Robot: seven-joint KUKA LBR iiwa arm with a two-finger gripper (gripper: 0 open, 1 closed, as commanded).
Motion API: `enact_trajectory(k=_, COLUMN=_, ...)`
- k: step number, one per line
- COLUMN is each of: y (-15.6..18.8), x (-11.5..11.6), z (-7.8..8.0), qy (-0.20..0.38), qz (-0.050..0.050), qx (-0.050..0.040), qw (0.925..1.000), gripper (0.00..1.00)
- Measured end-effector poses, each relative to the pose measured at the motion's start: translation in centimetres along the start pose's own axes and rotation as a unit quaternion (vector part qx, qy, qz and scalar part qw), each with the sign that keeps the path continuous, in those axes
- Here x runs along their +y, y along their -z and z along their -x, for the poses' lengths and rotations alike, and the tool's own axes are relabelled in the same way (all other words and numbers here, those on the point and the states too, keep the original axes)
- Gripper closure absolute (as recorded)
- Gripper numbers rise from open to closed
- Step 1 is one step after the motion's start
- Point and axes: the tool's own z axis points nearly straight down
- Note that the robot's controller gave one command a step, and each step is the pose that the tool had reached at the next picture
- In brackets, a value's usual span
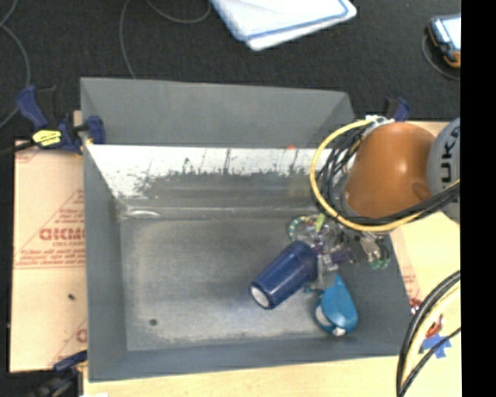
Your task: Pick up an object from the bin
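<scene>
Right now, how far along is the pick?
Done: the end effector is down in the bin, on its right side, at the upper end of a dark blue cylinder lying on the floor. In hand: a grip on it cannot be confirmed. Left: lifting it out; a light blue object lies close beside.

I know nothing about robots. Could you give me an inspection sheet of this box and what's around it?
Surface: grey metal bin, floor scuffed near the far wall.
Job's things: dark blue cylinder lying on its side right of centre; light blue rounded object beside it, toward the front right corner.
Clutter: nothing seen.
Grippers: gripper down at the cylinder's upper end; grip unclear.
Cables: yellow and black loops round the orange wrist cover.
Surroundings: white, blue-edged pad on the dark floor beyond.
</scene>
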Motion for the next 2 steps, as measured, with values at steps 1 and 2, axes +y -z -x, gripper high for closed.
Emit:
enact_trajectory(k=1, y=2.4, x=-0.8, z=-0.1, qy=-0.004, qz=-0.001, qx=-0.0033, qw=1.0000, gripper=1.00)
enact_trajectory(k=2, y=9.9, x=-0.8, z=-0.4, qy=0.016, qz=0.000, qx=-0.0001, qw=0.9999, gripper=1.00)
